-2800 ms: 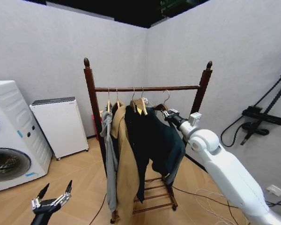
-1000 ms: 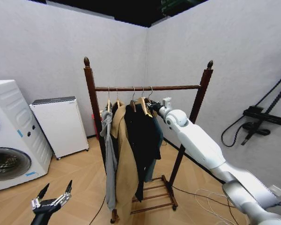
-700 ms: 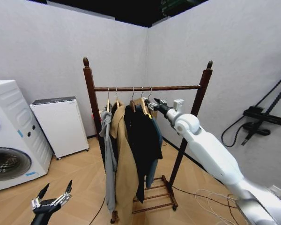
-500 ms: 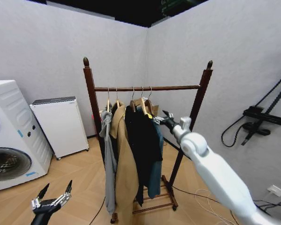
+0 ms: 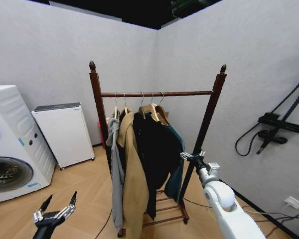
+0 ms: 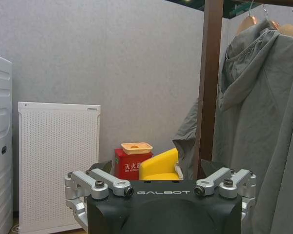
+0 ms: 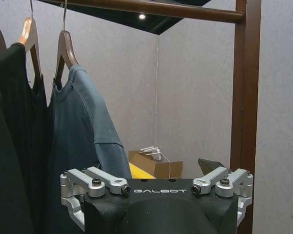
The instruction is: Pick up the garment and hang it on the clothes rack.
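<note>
The garment (image 5: 176, 145), a teal-blue jacket, hangs on a wooden hanger at the right end of the row of clothes on the clothes rack (image 5: 189, 93). My right gripper (image 5: 192, 156) is open and holds nothing; it sits low beside the jacket's sleeve, near the rack's right post. In the right wrist view the jacket (image 7: 90, 129) hangs from the rail (image 7: 151, 7), apart from the gripper (image 7: 156, 170), with the post (image 7: 246, 97) close by. My left gripper (image 5: 55, 211) is parked low at the left, open, and in its own view (image 6: 158, 168) it faces the rack's left post (image 6: 211, 87).
A grey hooded coat (image 5: 115, 164), a tan coat (image 5: 134, 181) and a black jacket (image 5: 152, 149) share the rail. A washing machine (image 5: 10, 149) and a white appliance (image 5: 65, 132) stand at the left. Cables lie on the floor at the right, and a black fixture (image 5: 274, 124) hangs on the wall.
My right arm carried the hanger onto the rail, let go, then drew back and dropped low beside the right post. The teal jacket now hangs free. The left arm stayed still.
</note>
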Available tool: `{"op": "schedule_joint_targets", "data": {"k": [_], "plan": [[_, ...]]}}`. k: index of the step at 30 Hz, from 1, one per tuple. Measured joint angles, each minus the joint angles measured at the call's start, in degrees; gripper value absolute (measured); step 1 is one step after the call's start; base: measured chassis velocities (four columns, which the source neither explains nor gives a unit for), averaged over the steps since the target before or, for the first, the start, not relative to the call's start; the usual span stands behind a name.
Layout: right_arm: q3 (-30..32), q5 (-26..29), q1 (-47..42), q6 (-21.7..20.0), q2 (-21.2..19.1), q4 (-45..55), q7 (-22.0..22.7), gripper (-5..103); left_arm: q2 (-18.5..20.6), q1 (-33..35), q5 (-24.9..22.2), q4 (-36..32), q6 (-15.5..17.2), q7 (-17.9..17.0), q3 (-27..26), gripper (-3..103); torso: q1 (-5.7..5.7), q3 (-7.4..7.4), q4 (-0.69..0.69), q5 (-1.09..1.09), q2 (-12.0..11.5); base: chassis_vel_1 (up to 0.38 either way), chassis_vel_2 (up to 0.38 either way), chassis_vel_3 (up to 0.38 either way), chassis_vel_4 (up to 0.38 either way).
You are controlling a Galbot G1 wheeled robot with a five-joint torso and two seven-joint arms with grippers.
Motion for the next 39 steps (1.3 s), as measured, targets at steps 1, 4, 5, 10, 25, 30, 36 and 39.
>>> {"op": "schedule_joint_targets", "data": {"k": [1,4,5,10,25,30,36,39], "plan": [[0.0,0.0,0.0,0.0,0.0,0.0,0.0,100,0.0,0.0,0.0,0.0,0.0,0.0,0.0,100,0.0,0.0,0.0,0.0,0.0,0.0,0.0,0.0,0.0],[0.97,1.58,-3.66,0.14,-0.13,3.81,-0.2,100,0.0,0.0,0.0,0.0,0.0,0.0,0.0,100,0.0,0.0,0.0,0.0,0.0,0.0,0.0,0.0,0.0],[0.97,1.58,-3.66,0.14,-0.13,3.81,-0.2,100,0.0,0.0,0.0,0.0,0.0,0.0,0.0,100,0.0,0.0,0.0,0.0,0.0,0.0,0.0,0.0,0.0],[1.86,3.75,-10.54,0.47,0.5,9.08,-0.47,100,0.0,0.0,0.0,0.0,0.0,0.0,0.0,100,0.0,0.0,0.0,0.0,0.0,0.0,0.0,0.0,0.0],[0.51,2.15,-17.6,3.61,3.82,12.42,-0.53,100,0.0,0.0,0.0,0.0,0.0,0.0,0.0,100,0.01,0.0,0.0,0.0,0.0,0.0,0.0,0.0,0.0],[0.25,1.38,-17.52,4.52,4.07,11.47,-0.53,100,0.0,0.0,0.0,0.0,0.0,0.0,0.0,100,0.01,0.0,0.0,0.0,0.0,0.0,0.0,0.0,0.0],[0.29,0.91,-17.55,5.5,3.86,10.76,-0.66,100,0.0,0.0,0.0,0.0,0.0,0.0,0.0,100,0.01,0.0,0.0,0.01,0.0,-0.038,-0.032,-0.026,-0.032],[0.47,0.89,-17.62,5.91,3.55,10.51,-0.74,100,0.0,0.0,0.0,0.0,0.0,0.0,0.0,100,0.01,0.0,0.0,0.01,0.0,-0.067,-0.062,-0.047,-0.068]]}}
